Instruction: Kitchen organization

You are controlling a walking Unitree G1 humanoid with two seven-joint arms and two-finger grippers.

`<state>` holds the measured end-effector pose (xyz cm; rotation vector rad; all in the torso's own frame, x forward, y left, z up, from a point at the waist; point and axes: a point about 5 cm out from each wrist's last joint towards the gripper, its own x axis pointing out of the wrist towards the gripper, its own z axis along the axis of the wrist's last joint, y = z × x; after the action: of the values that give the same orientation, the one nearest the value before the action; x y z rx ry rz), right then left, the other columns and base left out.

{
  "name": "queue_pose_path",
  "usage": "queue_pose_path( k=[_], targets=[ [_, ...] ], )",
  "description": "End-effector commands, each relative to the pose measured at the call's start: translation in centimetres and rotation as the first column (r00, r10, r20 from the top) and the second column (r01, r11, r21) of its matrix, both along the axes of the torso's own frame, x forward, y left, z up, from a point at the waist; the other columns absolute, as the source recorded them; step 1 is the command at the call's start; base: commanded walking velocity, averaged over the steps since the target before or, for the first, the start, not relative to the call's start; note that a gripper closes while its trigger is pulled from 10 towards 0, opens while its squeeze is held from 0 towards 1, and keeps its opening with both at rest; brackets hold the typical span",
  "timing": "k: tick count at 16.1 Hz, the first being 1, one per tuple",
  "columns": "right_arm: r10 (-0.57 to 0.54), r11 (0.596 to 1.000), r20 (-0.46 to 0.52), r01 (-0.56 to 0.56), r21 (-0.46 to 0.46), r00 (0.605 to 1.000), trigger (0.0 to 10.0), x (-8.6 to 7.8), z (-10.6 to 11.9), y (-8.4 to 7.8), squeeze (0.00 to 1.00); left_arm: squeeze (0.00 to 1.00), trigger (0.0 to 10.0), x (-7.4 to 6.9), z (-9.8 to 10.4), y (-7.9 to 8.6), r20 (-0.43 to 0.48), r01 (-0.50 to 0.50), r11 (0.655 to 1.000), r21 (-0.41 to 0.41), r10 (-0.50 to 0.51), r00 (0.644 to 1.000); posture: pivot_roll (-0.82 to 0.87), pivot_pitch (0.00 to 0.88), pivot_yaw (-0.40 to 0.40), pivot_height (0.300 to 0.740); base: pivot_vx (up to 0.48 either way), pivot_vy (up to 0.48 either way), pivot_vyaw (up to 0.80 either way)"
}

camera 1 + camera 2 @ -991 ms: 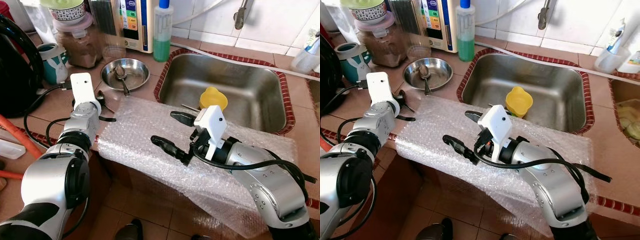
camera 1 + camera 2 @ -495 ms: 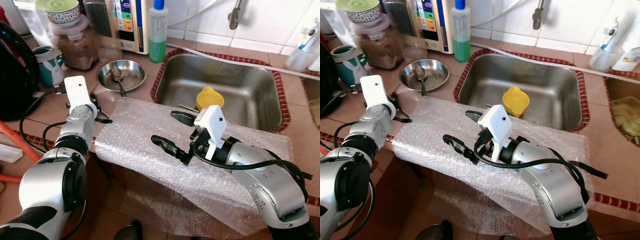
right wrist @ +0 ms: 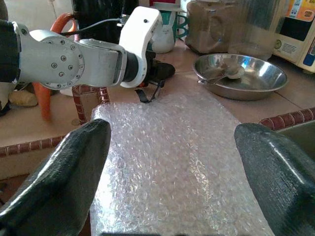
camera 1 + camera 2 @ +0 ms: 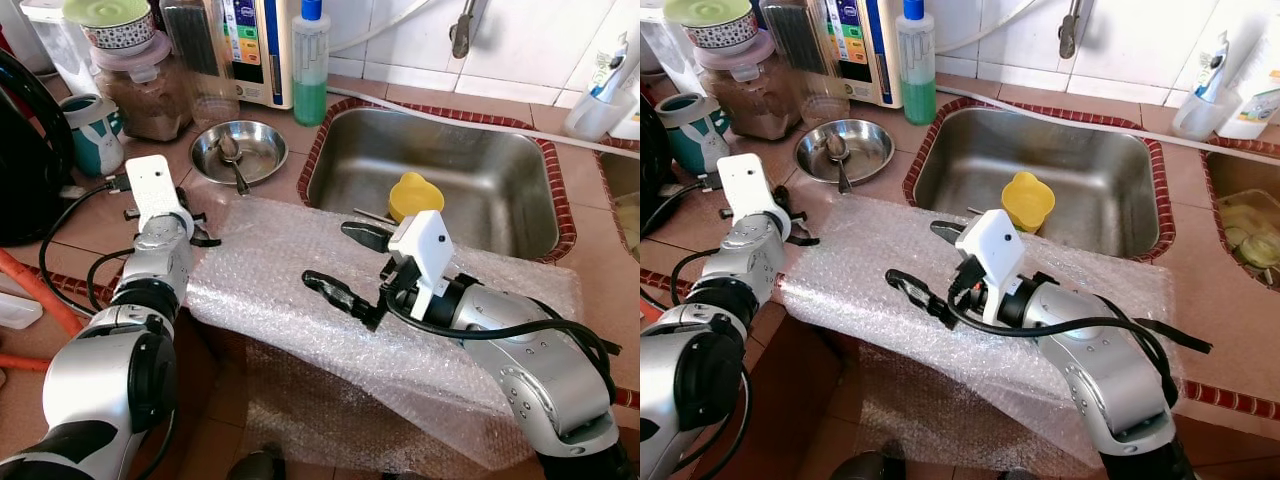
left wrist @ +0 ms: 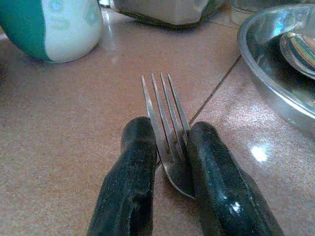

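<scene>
**A:** What is the left gripper [image 5: 165, 162] doing over on the left of the counter [image 4: 90, 225]?

**B:** Its jaws are partly open around a fork [image 5: 167, 128] that lies on the tiles, not gripping it; the prongs stick out ahead. I'd judge the fork is meant to be carried to the steel bowl [image 4: 238, 150] just beyond, where a spoon [image 4: 231, 150] already lies.

**A:** And the right gripper [image 4: 345, 262]?

**B:** It hangs over the sheet of bubble wrap [image 4: 300, 290] with its jaws spread wide and nothing between them. It looks parked, leaving the left arm free to work.

**A:** Why is the wrap laid like that?

**B:** It covers the near strip of counter in front of the sink [image 4: 440, 175] and droops over the near edge. I can't tell its purpose; it may be padding. Its left end lies just beside the left gripper.

**A:** How much room is there?

**B:** Between the fork and the bowl the tiles are bare, so that path is open. To the far left stand a teal and white mug [image 4: 92, 130] and a brown jar [image 4: 145, 90]; a green bottle [image 4: 311, 65] stands by the sink's far corner. The bowl's rim is the edge to clear. A black cable [image 4: 70, 215] trails on the left, close to the arm.

**A:** Anything in the sink?

**B:** A yellow cup [image 4: 416, 196], near the front wall.
</scene>
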<state>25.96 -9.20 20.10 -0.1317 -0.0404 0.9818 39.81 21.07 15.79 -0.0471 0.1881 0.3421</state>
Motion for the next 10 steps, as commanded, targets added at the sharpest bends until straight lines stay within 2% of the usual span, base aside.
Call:
queue_pose_path(
  k=[1,6,10],
  targets=[
    [0.012,1.000,0.020,-0.012,0.001,1.000,10.0,-0.1,0.4,0.1,0.00,0.00,0.0,-0.9,-2.5,0.2,-0.102,-0.018,1.000,-0.001,0.018,0.995,-0.10,0.183,0.004,0.740,0.000,0.000,0.00],
    [0.014,1.000,0.020,-0.014,-0.001,1.000,10.0,0.0,0.4,0.1,0.00,0.00,0.0,0.0,0.5,0.2,0.040,-0.063,0.997,0.054,0.061,0.997,-0.10,0.183,-0.001,0.740,0.000,0.000,0.00],
    [0.016,1.000,0.022,-0.016,-0.003,1.000,10.0,0.1,0.4,0.1,0.00,0.00,0.0,0.6,2.7,-0.6,0.136,-0.060,0.997,0.054,0.052,0.989,-0.09,0.178,-0.002,0.740,0.000,0.000,0.00]
  ],
)
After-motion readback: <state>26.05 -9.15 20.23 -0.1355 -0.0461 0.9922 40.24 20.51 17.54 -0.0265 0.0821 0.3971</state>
